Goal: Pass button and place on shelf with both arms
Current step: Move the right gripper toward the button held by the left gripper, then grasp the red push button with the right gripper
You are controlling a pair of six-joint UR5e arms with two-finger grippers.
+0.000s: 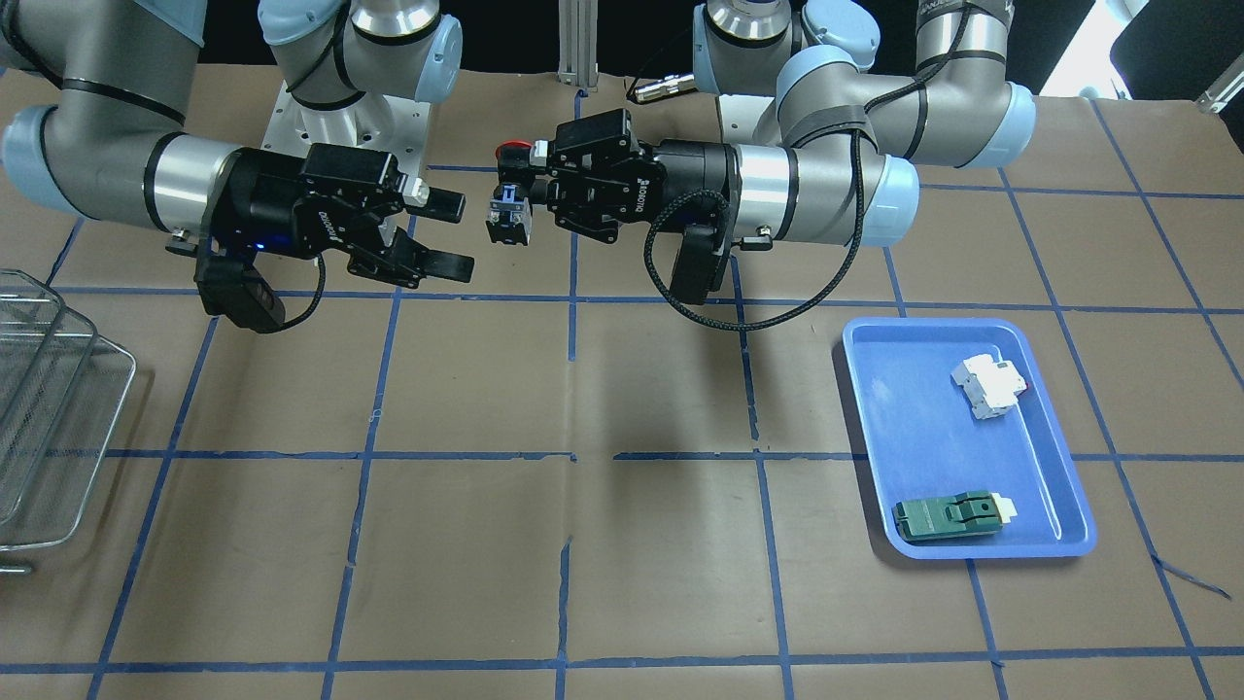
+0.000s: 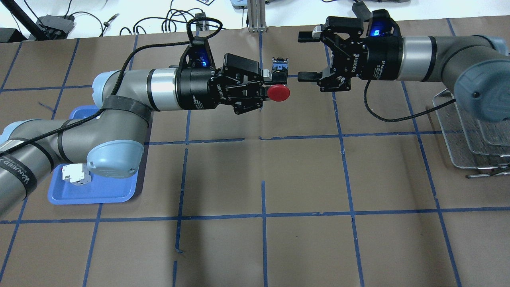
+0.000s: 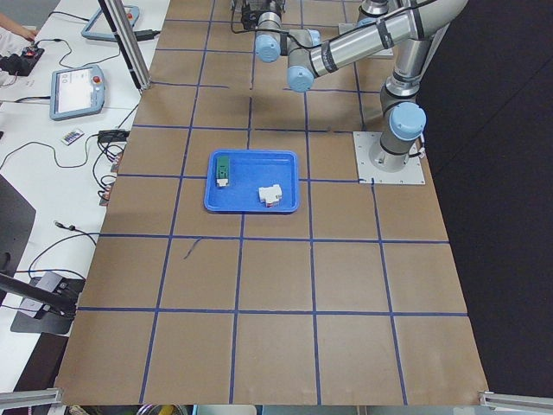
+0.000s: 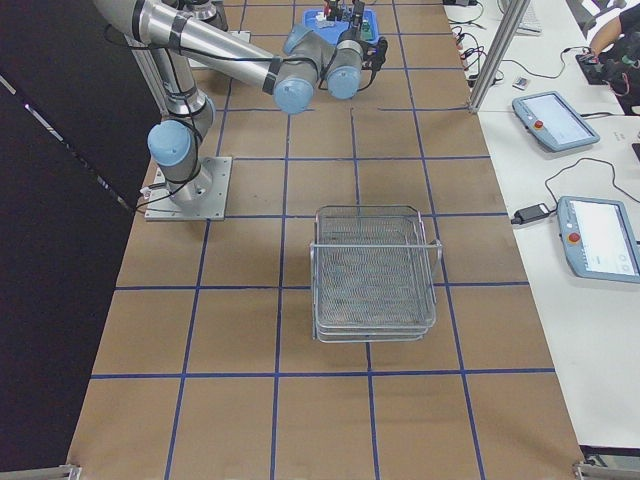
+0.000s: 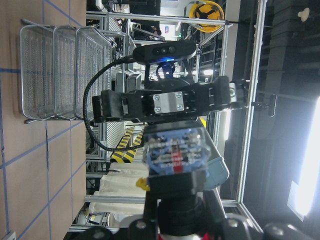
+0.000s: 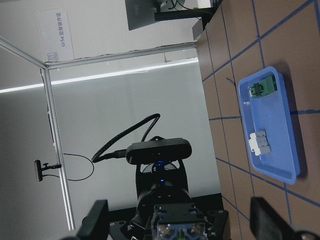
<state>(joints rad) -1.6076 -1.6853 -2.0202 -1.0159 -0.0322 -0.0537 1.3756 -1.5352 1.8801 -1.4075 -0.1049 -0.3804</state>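
Note:
The button [image 1: 509, 191] has a red cap [image 2: 278, 92] and a bluish base [image 2: 279, 65]. My left gripper [image 1: 533, 191] is shut on it and holds it in the air over the table's far middle, also seen from overhead [image 2: 267, 83]. My right gripper [image 1: 457, 233] is open and empty, facing the button a short gap away [image 2: 303, 56]. In the left wrist view the button's base [image 5: 175, 155] fills the middle with the right gripper [image 5: 167, 105] behind it. The wire-mesh shelf [image 1: 58, 389] stands on the table on my right side [image 2: 470, 131].
A blue tray [image 1: 875, 408] on my left side holds a white breaker block [image 1: 989, 386] and a green switch [image 1: 948, 515]. The left arm's elbow hangs over the tray in the overhead view [image 2: 99, 191]. Blue tape lines grid the brown table.

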